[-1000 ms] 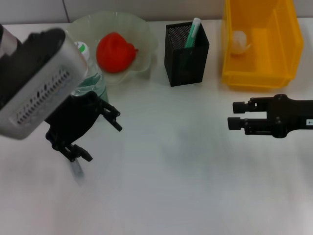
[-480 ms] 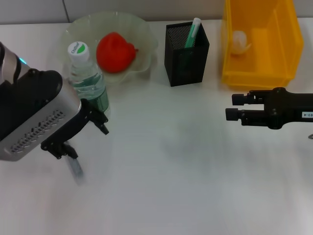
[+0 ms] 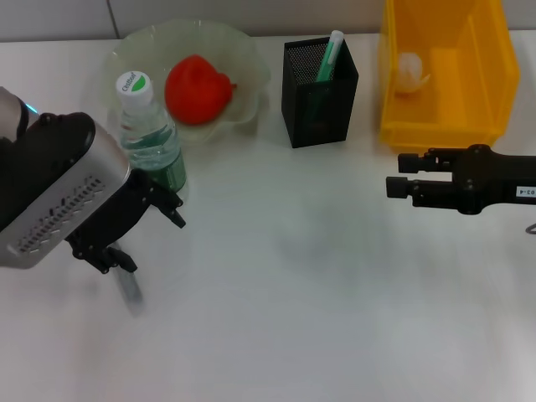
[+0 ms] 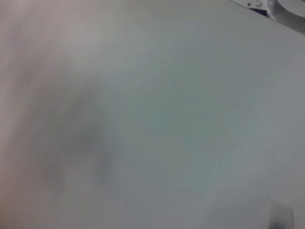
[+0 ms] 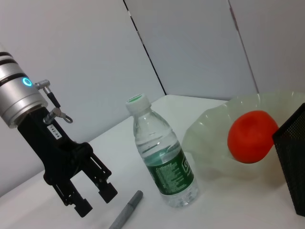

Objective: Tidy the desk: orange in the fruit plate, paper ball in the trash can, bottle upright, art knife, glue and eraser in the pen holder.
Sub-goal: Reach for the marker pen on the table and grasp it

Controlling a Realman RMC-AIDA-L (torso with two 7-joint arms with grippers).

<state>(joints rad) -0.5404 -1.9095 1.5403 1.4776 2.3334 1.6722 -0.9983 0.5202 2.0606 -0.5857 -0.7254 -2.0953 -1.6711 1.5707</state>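
A clear water bottle (image 3: 149, 138) stands upright by the fruit plate (image 3: 247, 63), which holds the orange (image 3: 198, 89). My left gripper (image 3: 152, 243) is open and empty, just in front of the bottle and above a grey art knife (image 3: 130, 289) lying on the table. The right wrist view shows the left gripper (image 5: 97, 202) open beside the knife (image 5: 126, 214) and the bottle (image 5: 164, 167). The black pen holder (image 3: 318, 88) holds a green glue stick (image 3: 329, 54). The paper ball (image 3: 410, 71) lies in the yellow trash bin (image 3: 444, 126). My right gripper (image 3: 402, 176) is open and empty, in front of the bin. No eraser shows.
The white table (image 3: 293, 293) stretches between the two arms. The plate, pen holder and bin stand in a row along the back edge. A grey wall rises behind them.
My left arm has drawn back to the left, uncovering the upright bottle. My right gripper has shifted slightly toward the bin.
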